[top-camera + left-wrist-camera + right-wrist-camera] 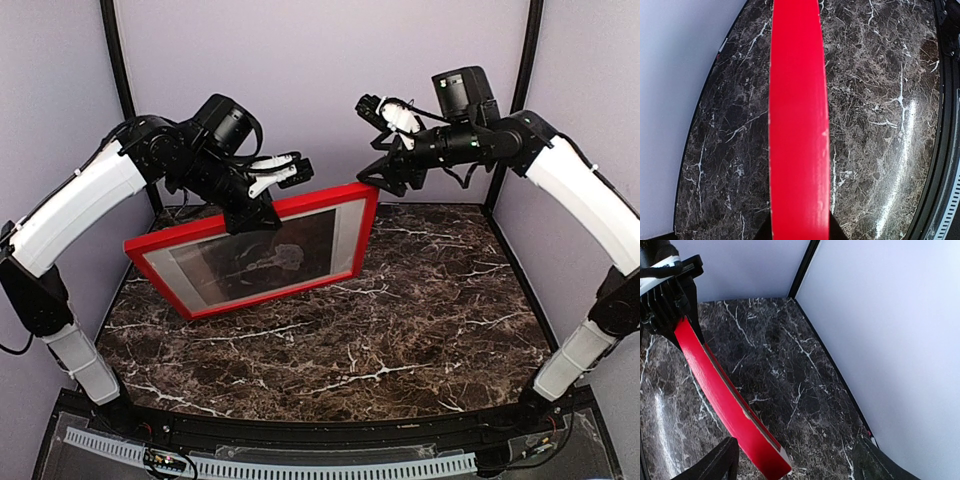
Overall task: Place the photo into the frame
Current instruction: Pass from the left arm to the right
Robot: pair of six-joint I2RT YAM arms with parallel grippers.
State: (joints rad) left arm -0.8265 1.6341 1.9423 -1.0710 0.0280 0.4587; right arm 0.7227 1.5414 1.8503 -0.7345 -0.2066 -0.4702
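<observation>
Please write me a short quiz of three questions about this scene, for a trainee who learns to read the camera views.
1. Which pincer clamps the upper edge of the red frame? A) left B) right C) both
2. True or false: the frame lies flat on the marble table.
3. Fill in: the right pincer stands ___ around the frame's corner.

Key:
1. A, the left pincer.
2. False: it is held tilted.
3. open
</observation>
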